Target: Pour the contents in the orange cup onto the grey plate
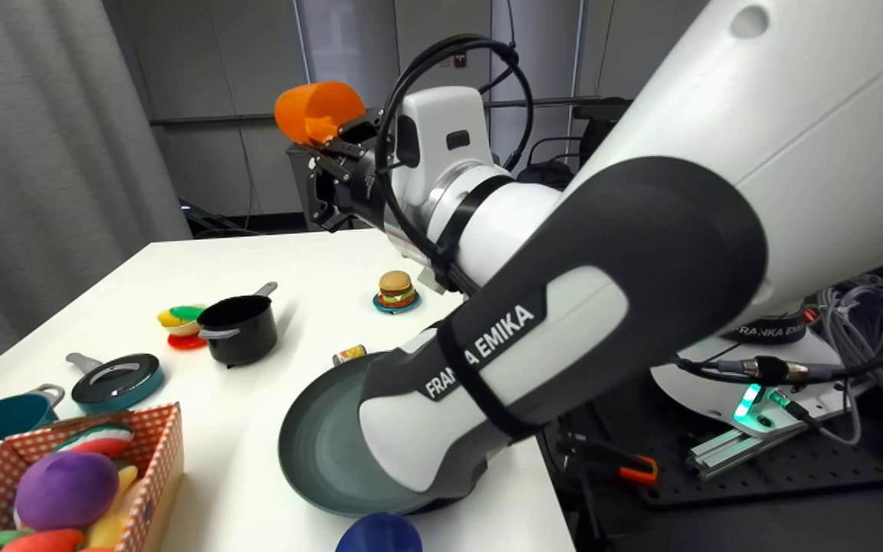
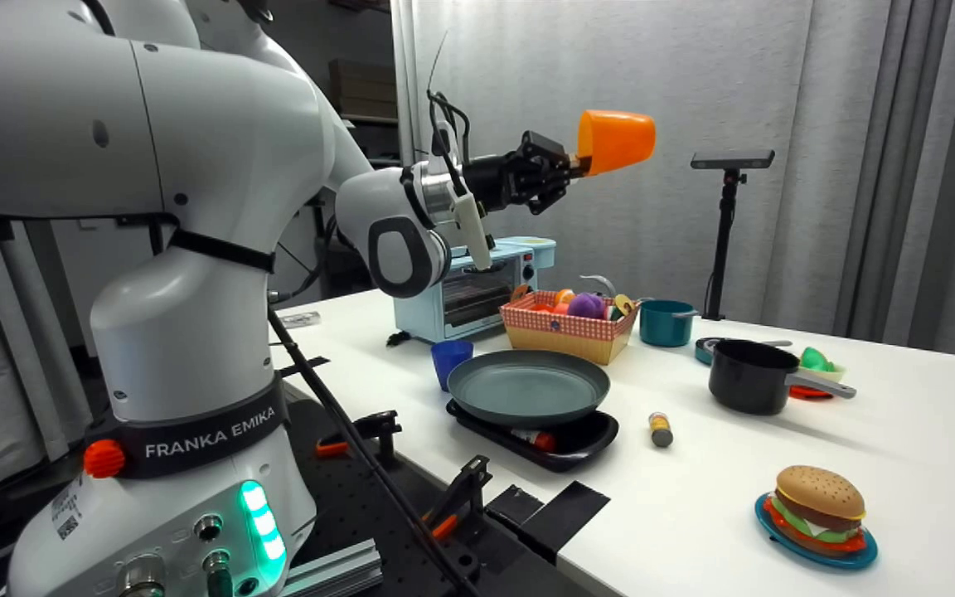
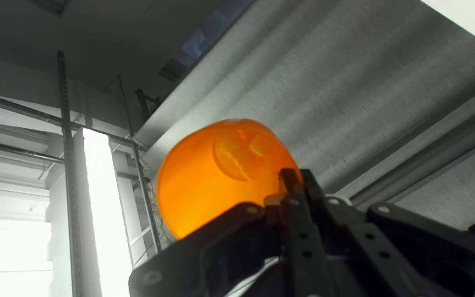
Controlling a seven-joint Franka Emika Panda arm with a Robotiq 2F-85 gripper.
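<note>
Back and down before the pour

The worktop (image 2: 664, 522) carries the grey plate (image 2: 527, 385), well below and apparently behind the gripper (image 2: 579, 167). It pinches the wall of the orange cup (image 2: 618, 141), high and roughly sideways, mouth seemingly backward; the contents (image 3: 259, 145) are probably the yellowish shapes inside.

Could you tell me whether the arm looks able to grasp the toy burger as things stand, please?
Probably not: the tool is shut on the orange cup, which likely must be put down before gripping the burger.
</note>
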